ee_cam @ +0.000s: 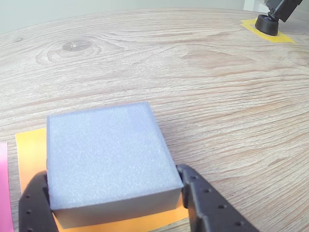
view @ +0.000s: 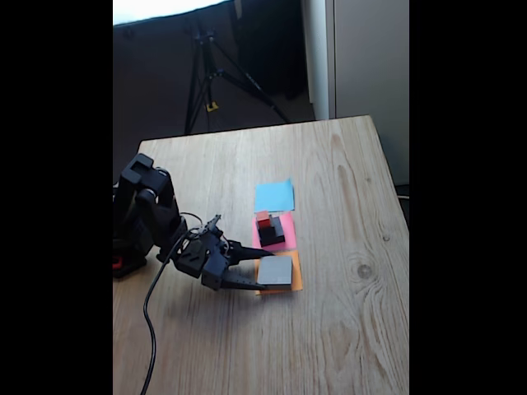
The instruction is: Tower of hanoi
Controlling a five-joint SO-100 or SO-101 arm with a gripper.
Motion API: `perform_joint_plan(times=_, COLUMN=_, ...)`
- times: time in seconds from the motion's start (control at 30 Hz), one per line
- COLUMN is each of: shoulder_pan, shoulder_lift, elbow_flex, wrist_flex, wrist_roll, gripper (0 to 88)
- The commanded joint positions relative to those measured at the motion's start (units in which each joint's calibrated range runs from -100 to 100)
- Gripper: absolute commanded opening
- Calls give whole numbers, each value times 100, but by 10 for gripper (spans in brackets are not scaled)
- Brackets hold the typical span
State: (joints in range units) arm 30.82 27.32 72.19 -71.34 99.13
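Observation:
The wide flat grey block (ee_cam: 108, 154) lies flat on an orange paper square (ee_cam: 30, 147). My gripper (ee_cam: 111, 173) has a black finger pressed against each side of it, left finger (ee_cam: 34, 208) and right finger (ee_cam: 207, 203). In the fixed view the gripper (view: 277, 270) reaches in from the left around the grey block (view: 276, 268). Just behind it, on a pink paper square (view: 287, 237), stands the black block (view: 272, 235) with the tiny red cube (view: 263, 219) on top. Whether a small dark block lies between them is too blurred to tell.
A blue paper square (view: 274, 196) lies bare beyond the pink one. The arm's base (view: 136, 226) and its cable (view: 150, 329) occupy the table's left side. In the wrist view a black foot on yellow tape (ee_cam: 268, 24) stands at the far right. Open wood lies to the right.

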Motion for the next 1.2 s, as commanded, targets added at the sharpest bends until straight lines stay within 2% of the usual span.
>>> perform_joint_plan(times=0.0, shoulder_pan=-94, shoulder_lift=-143, elbow_flex=63, wrist_flex=-1, wrist_roll=87, gripper=215)
perform_joint_plan(times=0.47, shoulder_pan=-345, shoulder_lift=-1907, elbow_flex=663, wrist_flex=1189, wrist_roll=87, gripper=204)
perform_joint_plan(times=1.17, shoulder_pan=-161, shoulder_lift=-4246, elbow_flex=-828, wrist_flex=4952, wrist_roll=87, gripper=204)
